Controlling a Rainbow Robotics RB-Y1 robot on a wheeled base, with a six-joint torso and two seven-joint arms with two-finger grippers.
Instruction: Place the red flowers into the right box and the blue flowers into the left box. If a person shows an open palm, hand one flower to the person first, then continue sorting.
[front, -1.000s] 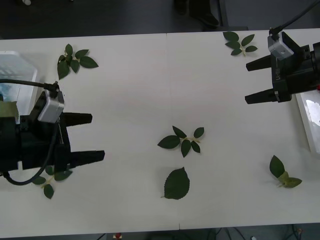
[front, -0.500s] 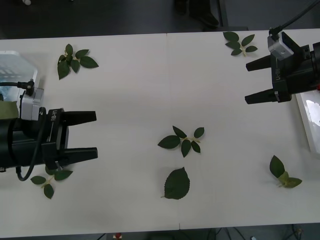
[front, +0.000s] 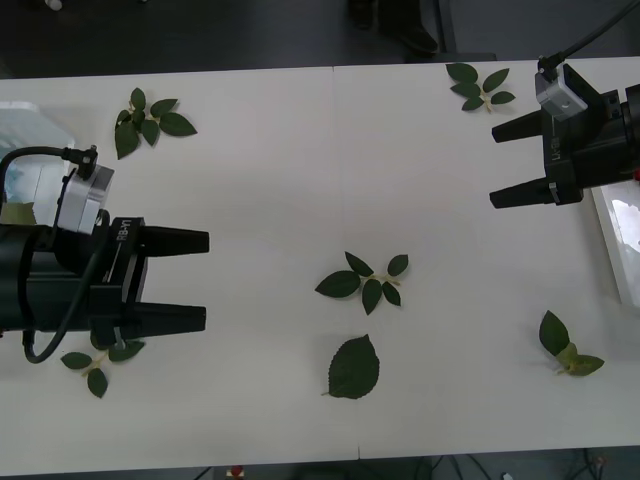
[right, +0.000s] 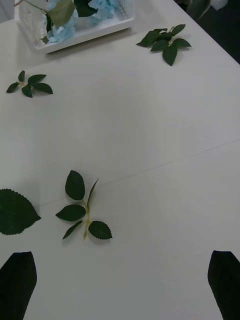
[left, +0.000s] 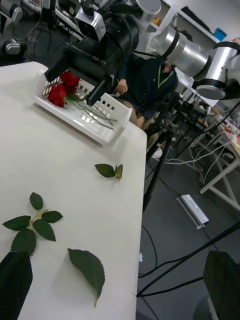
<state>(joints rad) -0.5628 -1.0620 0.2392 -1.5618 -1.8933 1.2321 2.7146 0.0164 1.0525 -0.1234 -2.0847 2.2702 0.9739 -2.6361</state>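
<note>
Left gripper (front: 170, 280) high over the near-left table (front: 300, 170), fingers spread, nothing held. Right gripper (front: 520, 160) over the far-right table edge, fingers likewise spread and empty. Loose leaf sprigs (front: 365, 280) scattered between; no flower lying on the bare table.

Red flowers (left: 62, 90) lying in the right box (left: 80, 112), blooms at one end, stems trailing across the floor of the tray. Blue flowers (right: 75, 22) in the left box (right: 80, 35), broad leaf on top.

Handling, as judged: both kinds light; blooms soft and easily crushed, thin stems springy and apt to slip. Best taken on the stem just below the head.

Front view: trays at its edges only, contents unclear. Wrist views: contents plain, each arm looking across at the opposite box.
</note>
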